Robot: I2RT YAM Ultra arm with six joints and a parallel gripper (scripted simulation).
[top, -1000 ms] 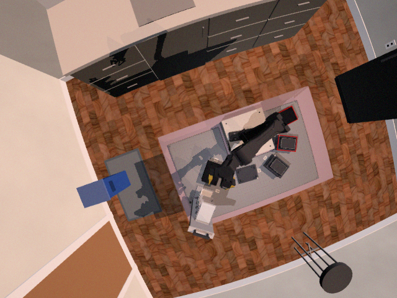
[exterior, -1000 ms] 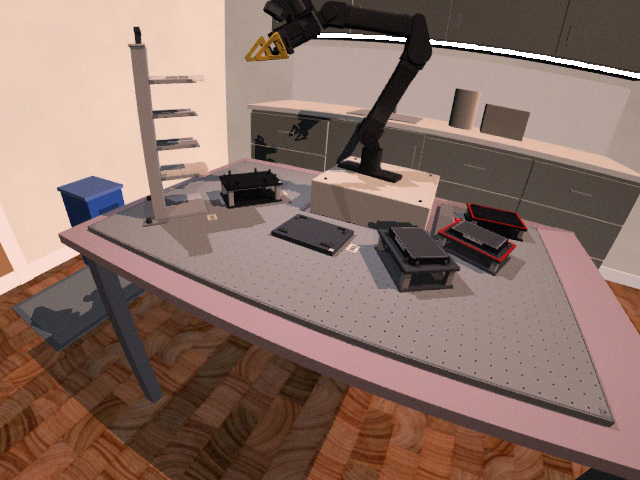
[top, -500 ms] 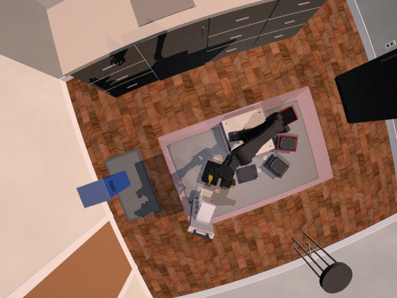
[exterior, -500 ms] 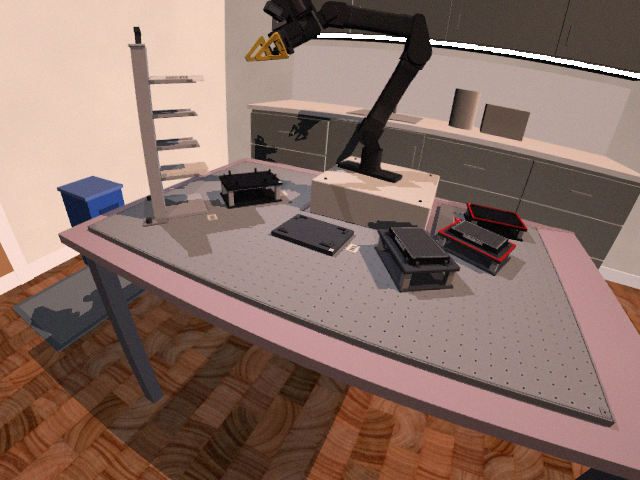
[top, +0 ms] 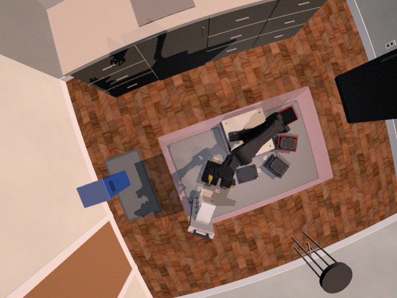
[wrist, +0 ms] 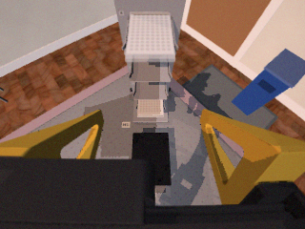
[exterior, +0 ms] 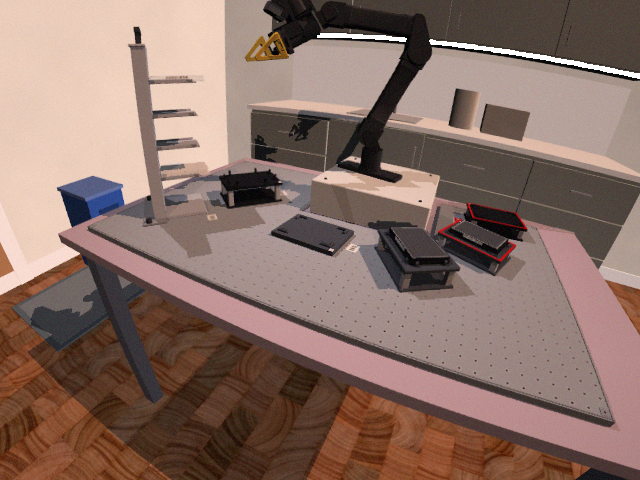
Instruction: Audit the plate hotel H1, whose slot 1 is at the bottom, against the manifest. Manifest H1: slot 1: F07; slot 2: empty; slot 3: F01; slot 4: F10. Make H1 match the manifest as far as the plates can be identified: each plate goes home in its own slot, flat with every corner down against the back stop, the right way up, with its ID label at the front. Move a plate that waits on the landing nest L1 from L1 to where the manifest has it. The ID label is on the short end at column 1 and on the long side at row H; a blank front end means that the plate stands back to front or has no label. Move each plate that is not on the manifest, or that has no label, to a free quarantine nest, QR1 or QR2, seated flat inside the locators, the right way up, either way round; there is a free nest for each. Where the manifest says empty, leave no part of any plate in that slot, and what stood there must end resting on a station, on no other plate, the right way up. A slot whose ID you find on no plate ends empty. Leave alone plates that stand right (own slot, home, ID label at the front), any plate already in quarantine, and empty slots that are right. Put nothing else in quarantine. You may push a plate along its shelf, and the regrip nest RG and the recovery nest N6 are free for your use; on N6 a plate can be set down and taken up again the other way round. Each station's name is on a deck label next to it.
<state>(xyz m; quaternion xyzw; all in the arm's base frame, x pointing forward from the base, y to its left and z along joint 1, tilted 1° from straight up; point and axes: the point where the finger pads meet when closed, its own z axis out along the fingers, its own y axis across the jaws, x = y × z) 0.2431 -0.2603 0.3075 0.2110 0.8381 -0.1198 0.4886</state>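
Observation:
My gripper is open and empty. It hangs high above the table, pointing down toward the plate hotel H1. In the wrist view a white well plate lies on the top shelf. Lower down, a beige plate sticks out further forward. In the exterior view the top shelf and the bottom shelf show plates edge-on. What is on the two middle shelves is unclear, and I can read no labels. A black raised nest stands right below the gripper and is empty.
A flat dark nest lies mid-table. A raised nest carries a dark plate. Of two red-edged quarantine nests, the near one holds a plate; the far one looks empty. The arm's base block stands behind.

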